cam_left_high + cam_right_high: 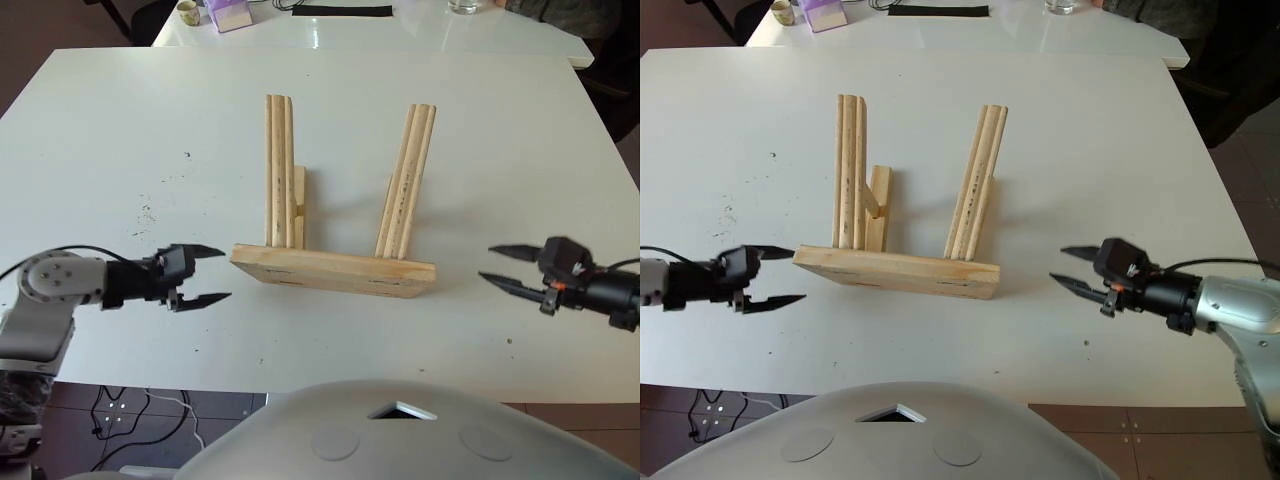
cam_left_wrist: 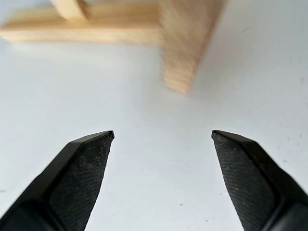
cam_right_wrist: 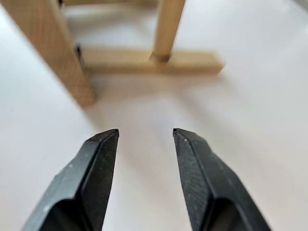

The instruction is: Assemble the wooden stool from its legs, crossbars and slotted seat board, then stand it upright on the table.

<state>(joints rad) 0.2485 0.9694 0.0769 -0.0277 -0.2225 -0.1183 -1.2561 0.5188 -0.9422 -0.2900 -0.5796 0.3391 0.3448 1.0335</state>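
Between my left gripper (image 1: pixel 226 273) and right gripper (image 1: pixel 485 263), both open and empty, the wooden stool (image 1: pixel 335 270) lies on its side. Legs (image 1: pixel 279 170) partly hide its crossbar (image 1: pixel 299 195).

Head pair sitting high at the near edge, looking forward and down over the table (image 1: pixel 120 120); both eyes taking in the whole stool (image 1: pixel 335 270). Left wrist camera riding low and close, facing right past the left gripper (image 2: pixel 162 135) at the stool's left end. Right wrist camera facing left past the right gripper (image 3: pixel 146 130), sharing the stool.
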